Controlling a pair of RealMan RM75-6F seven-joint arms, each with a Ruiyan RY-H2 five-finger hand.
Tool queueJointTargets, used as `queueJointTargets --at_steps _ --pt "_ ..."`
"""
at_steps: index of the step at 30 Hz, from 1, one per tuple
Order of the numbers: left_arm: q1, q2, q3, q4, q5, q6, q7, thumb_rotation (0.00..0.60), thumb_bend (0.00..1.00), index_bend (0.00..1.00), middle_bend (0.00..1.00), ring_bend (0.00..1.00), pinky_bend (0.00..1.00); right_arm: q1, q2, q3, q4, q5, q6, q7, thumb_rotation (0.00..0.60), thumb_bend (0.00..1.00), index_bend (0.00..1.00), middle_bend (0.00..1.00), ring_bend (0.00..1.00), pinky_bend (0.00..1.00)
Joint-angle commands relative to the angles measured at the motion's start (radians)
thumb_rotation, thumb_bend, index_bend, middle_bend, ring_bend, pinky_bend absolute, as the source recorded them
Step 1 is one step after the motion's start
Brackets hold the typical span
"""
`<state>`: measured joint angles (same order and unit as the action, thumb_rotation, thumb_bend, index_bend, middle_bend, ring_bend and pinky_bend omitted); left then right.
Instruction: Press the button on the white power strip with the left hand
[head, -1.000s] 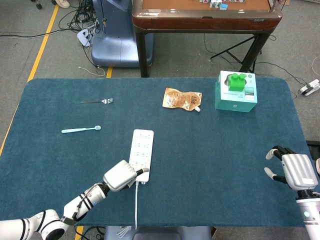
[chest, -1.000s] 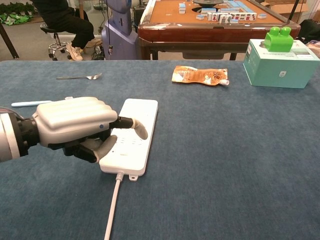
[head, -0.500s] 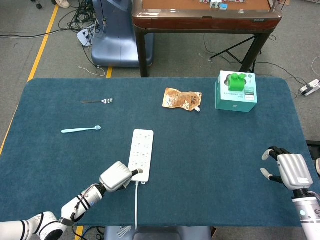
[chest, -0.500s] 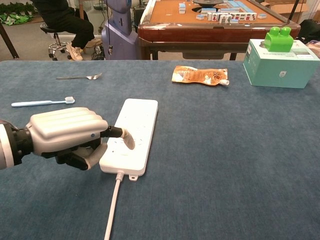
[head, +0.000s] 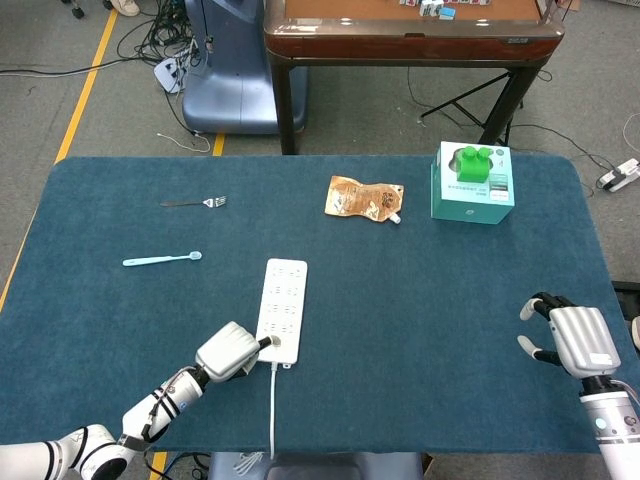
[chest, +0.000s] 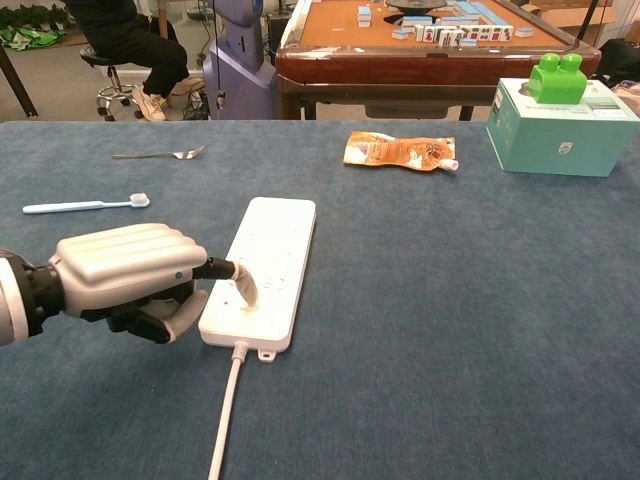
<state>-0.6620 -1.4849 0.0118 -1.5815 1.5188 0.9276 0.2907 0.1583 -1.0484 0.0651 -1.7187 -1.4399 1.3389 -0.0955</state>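
The white power strip (chest: 266, 268) lay lengthwise on the blue table (chest: 450, 300), its cable (chest: 226, 412) running off its near end, and the left hand (chest: 125, 280) sat just to the left of that near end with most fingers curled in and one finger (chest: 243, 285) stretched out, tip pressed down on the strip's near end. Beyond the strip's far end lay an orange pouch (chest: 400, 151), with a teal box (chest: 560, 125) further right, while a light blue toothbrush (chest: 85, 205) and a fork (chest: 160, 154) lay to the strip's left. The right hand (head: 570, 338) hovered well to the right of the strip, holding nothing, fingers apart and bent.
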Motion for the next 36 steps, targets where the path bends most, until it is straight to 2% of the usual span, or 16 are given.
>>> queueJointTargets --at_steps 1,18,23,27,32,36 --pt "0.003 -0.004 0.002 0.005 -0.003 0.005 -0.005 0.600 0.80 0.33 1.00 0.96 1.00 0.004 -0.002 0.000 0.000 0.000 -0.004 -0.003 0.600 0.19 0.49 0.40 0.41 0.65" --pt "0.005 -0.018 0.019 0.021 -0.005 0.007 -0.002 0.600 0.80 0.34 1.00 0.96 1.00 0.009 -0.015 -0.006 0.005 0.006 -0.013 -0.008 0.600 0.19 0.49 0.40 0.41 0.65" --pt "0.023 0.012 0.005 -0.016 0.023 0.080 -0.038 0.600 0.80 0.32 1.00 0.96 1.00 0.009 -0.016 -0.006 0.006 0.010 -0.014 -0.008 0.600 0.19 0.49 0.40 0.41 0.65" --pt "0.050 0.071 -0.008 -0.069 0.044 0.158 -0.066 0.600 0.80 0.31 1.00 0.96 1.00 0.011 -0.016 -0.006 0.006 0.007 -0.015 -0.007 0.600 0.19 0.49 0.40 0.41 0.65" --pt "0.101 0.150 -0.015 -0.119 0.019 0.233 -0.076 0.600 0.80 0.29 0.97 0.88 1.00 0.011 -0.016 -0.007 0.010 0.006 -0.014 -0.001 0.600 0.19 0.49 0.40 0.41 0.65" --pt "0.169 0.191 -0.022 -0.130 -0.031 0.316 -0.075 0.600 0.80 0.28 0.84 0.75 0.98 0.009 -0.015 -0.010 0.015 0.007 -0.014 0.008 0.600 0.19 0.49 0.40 0.41 0.65"
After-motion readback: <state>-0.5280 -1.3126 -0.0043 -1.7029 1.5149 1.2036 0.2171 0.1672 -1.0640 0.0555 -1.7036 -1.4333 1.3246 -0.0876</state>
